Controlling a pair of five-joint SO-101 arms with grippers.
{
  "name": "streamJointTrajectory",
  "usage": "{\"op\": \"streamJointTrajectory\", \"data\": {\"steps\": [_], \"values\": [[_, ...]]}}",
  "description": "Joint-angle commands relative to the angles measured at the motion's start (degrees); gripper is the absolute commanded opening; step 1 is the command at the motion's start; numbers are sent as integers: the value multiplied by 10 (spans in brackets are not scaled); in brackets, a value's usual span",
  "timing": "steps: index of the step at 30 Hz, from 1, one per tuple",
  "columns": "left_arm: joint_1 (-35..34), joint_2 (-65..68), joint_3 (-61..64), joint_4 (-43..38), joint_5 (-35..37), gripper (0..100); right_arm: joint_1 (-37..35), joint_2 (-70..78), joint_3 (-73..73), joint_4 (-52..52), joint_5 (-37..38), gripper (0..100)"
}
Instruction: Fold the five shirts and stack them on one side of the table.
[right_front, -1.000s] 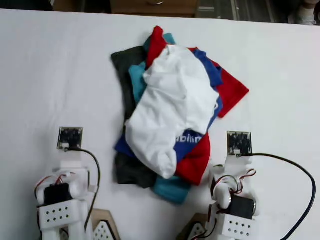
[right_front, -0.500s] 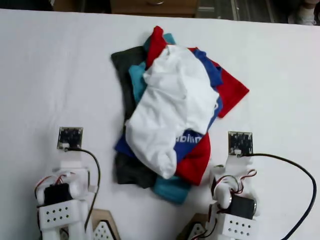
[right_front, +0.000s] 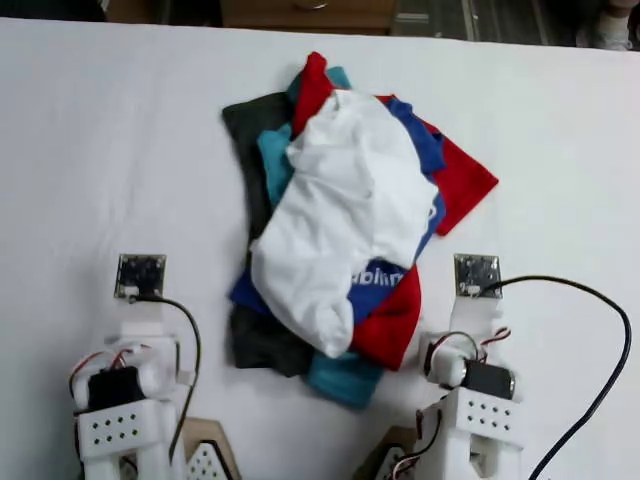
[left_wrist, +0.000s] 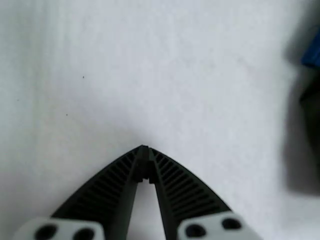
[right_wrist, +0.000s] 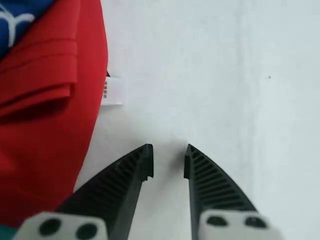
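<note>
Plainly at the starting line: five shirts lie in one crumpled heap at the middle of the desk (right_front: 100, 150), none folded and no stack begun on either side. The white shirt (right_front: 340, 210) sits on top, draped over a blue shirt (right_front: 418, 140), a red shirt (right_front: 395, 320), a teal shirt (right_front: 345, 378) and a black shirt (right_front: 255, 130) whose edges poke out around it. By the look of it, the whole job is ahead: each garment has to be pulled free, spread flat, folded and stacked.

The heap's long axis runs from the far edge of the desk towards the two arms, and the white shirt follows the same line, leaning slightly so that its near end drifts towards the left arm (right_front: 120, 400). Which end is the collar cannot be made out, as the cloth is too bunched.

The left claw (left_wrist: 144, 150) hangs over bare desk with its jaws pressed together and nothing between them, the dark edge of the heap off to one side. The right claw (right_wrist: 167, 155) has its jaws a narrow gap apart, also empty, over bare desk just beside the red shirt's hem, where a small white label (right_wrist: 112, 91) sticks out. Neither claw touches any cloth.
</note>
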Motion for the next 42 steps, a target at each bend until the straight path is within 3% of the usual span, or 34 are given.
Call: {"op": "streamJointTrajectory", "data": {"steps": [1,16,38,42], "values": [[4,-2,-3,-6,4,22,-4,1,-14,-14,-4,117],[26,-2,-3,-7,1,23,-189,-26,5,-55,0,117],[29,-2,-17,2,0,23,-232,-31,6,-56,-3,117],[35,-2,-31,-33,-3,23,-240,-31,6,-56,-1,117]]}}
